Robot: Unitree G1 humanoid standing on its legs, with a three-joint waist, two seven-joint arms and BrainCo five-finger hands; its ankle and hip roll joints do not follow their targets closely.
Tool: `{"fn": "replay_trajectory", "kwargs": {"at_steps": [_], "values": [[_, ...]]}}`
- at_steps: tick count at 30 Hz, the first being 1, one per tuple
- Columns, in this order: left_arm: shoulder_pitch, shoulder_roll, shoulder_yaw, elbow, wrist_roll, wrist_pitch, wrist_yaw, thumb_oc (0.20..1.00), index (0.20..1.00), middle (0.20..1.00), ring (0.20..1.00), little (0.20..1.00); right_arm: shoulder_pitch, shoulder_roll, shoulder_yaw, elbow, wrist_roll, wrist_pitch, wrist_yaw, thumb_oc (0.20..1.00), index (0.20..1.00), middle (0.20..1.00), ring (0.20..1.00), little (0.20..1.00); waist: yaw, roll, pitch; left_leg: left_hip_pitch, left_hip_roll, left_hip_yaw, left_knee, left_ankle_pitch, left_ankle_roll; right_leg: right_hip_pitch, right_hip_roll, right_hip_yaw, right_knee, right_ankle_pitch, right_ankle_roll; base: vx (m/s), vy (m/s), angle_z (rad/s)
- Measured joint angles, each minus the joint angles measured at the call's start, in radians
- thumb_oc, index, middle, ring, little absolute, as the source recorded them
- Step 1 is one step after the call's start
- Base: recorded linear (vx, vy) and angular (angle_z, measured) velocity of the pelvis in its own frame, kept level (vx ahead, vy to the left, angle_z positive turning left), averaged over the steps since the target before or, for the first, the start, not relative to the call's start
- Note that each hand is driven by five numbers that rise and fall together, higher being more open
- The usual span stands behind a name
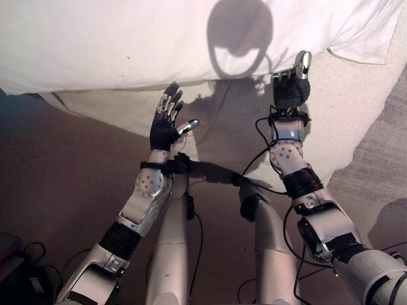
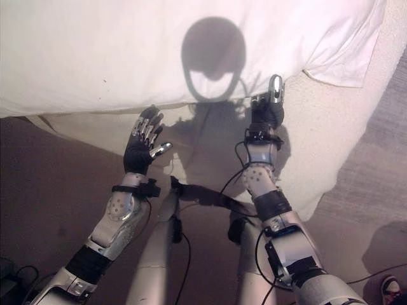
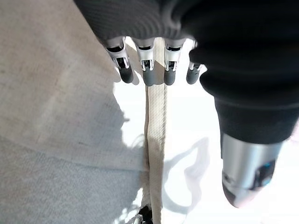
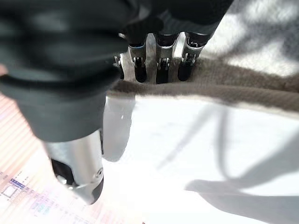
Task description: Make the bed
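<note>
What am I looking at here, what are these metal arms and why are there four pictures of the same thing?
This is a humanoid robot standing at a bed, about to tidy it. The two wide pictures come from a pair of cameras on its head, looking down. The two close-ups come from cameras on its wrists, looking along the fingers.

The left hand is raised with fingers straight, hovering in front of the white duvet. The right hand reaches to the duvet's edge, again with fingers straight. Neither hand holds anything.

Under the duvet lies a beige sheet, hanging down toward the brown floor. In the wrist views you see the fingertips above the line where white duvet meets beige cloth.
</note>
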Motion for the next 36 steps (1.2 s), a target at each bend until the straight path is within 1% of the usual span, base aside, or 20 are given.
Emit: {"fn": "replay_trajectory", "kwargs": {"at_steps": [7, 10, 16, 17, 21, 26, 32, 34, 35, 36], "values": [[0.001, 0.0, 0.0, -0.005, 0.0, 0.0, -0.006, 1.0, 1.0, 1.0, 1.0, 1.0, -0.045, -0.017, 0.001, 0.039, -0.023, 0.0, -0.036, 1.0, 1.0, 1.0, 1.0, 1.0, 0.005, 0.0, 0.0, -0.001, 0.0, -0.002, 0.0, 0.0, 0.0, 0.0, 0.001, -0.001, 0.0, 0.0, 0.0, 0.0, 0.0, 0.0], [0.001, 0.0, 0.0, -0.027, 0.0, 0.0, -0.007, 1.0, 1.0, 1.0, 1.0, 1.0, -0.054, -0.044, 0.005, 0.043, -0.041, 0.002, -0.048, 1.0, 1.0, 1.0, 1.0, 1.0, 0.02, 0.0, 0.0, -0.001, 0.0, -0.003, 0.0, 0.0, 0.0, 0.001, 0.001, -0.001, -0.001, 0.0, 0.0, 0.0, 0.0, 0.0], [0.007, 0.027, 0.002, -0.032, 0.0, -0.001, -0.01, 1.0, 1.0, 1.0, 1.0, 1.0, -0.111, -0.049, 0.008, 0.084, -0.044, 0.009, -0.063, 1.0, 1.0, 1.0, 1.0, 1.0, 0.023, 0.0, 0.0, -0.001, 0.001, -0.007, 0.004, 0.0, 0.0, 0.006, 0.001, -0.006, -0.002, 0.0, 0.0, 0.0, 0.0, 0.0], [0.012, 0.028, 0.003, -0.032, -0.001, -0.001, -0.012, 1.0, 1.0, 1.0, 1.0, 1.0, -0.123, -0.049, 0.008, 0.083, -0.044, 0.009, -0.063, 0.2, 0.2, 0.2, 0.2, 0.2, 0.023, 0.0, 0.0, -0.001, 0.001, -0.007, 0.004, 0.0, 0.0, 0.007, 0.001, -0.006, -0.002, 0.0, 0.0, 0.0, 0.0, 0.0], [0.018, 0.028, 0.002, -0.032, -0.001, -0.001, -0.014, 1.0, 1.0, 1.0, 1.0, 1.0, -0.146, -0.051, 0.008, 0.055, -0.045, 0.006, -0.063, 0.2, 0.2, 0.2, 0.2, 0.2, 0.023, 0.0, 0.0, -0.001, 0.001, -0.008, 0.003, 0.0, 0.0, 0.008, 0.002, -0.007, -0.005, 0.0, 0.0, 0.0, 0.0, 0.0], [0.018, 0.028, 0.004, -0.037, -0.001, -0.003, -0.014, 1.0, 1.0, 1.0, 1.0, 1.0, -0.137, -0.054, 0.01, -0.096, -0.087, -0.025, -0.064, 0.2, 0.2, 0.2, 0.2, 0.2, 0.022, 0.0, 0.0, -0.001, 0.001, -0.008, 0.003, 0.0, 0.0, 0.009, 0.003, -0.008, -0.009, 0.0, 0.0, 0.0, 0.0, 0.0], [0.022, 0.029, -0.002, -0.078, -0.018, -0.003, -0.034, 1.0, 1.0, 1.0, 1.0, 1.0, -0.081, -0.056, 0.024, -0.219, -0.123, -0.031, -0.063, 0.2, 0.2, 0.2, 0.2, 0.2, 0.021, 0.0, 0.0, -0.001, 0.0, -0.008, 0.002, 0.0, 0.0, 0.01, 0.003, -0.008, -0.011, 0.0, 0.0, 0.0, 0.0, 0.0], [0.023, 0.022, -0.01, -0.091, -0.056, -0.004, -0.05, 1.0, 1.0, 1.0, 1.0, 1.0, -0.061, -0.056, 0.033, -0.244, -0.13, -0.032, -0.062, 0.2, 0.2, 0.2, 0.2, 0.2, 0.018, 0.0, 0.0, -0.001, 0.0, -0.007, 0.003, 0.0, 0.0, 0.01, 0.003, -0.008, -0.011, 0.0, 0.0, 0.0, 0.0, 0.0], [0.022, -0.003, -0.026, -0.107, -0.122, -0.005, -0.076, 1.0, 1.0, 1.0, 1.0, 1.0, -0.042, -0.056, 0.047, -0.259, -0.149, -0.032, -0.062, 0.2, 0.2, 0.2, 0.2, 0.2, 0.006, 0.0, 0.0, -0.001, 0.0, -0.007, 0.003, 0.0, 0.0, 0.01, 0.002, -0.008, -0.011, 0.001, 0.0, 0.0, 0.0, 0.0], [0.021, -0.01, -0.035, -0.114, -0.161, -0.007, -0.093, 1.0, 1.0, 1.0, 1.0, 1.0, -0.035, -0.055, 0.05, -0.266, -0.155, -0.032, -0.062, 0.2, 0.2, 0.2, 0.2, 0.2, 0.01, 0.0, 0.0, -0.001, -0.001, -0.007, 0.003, 0.0, 0.0, 0.011, 0.002, -0.008, -0.01, 0.001, 0.0, 0.0, 0.0, 0.0]]}}
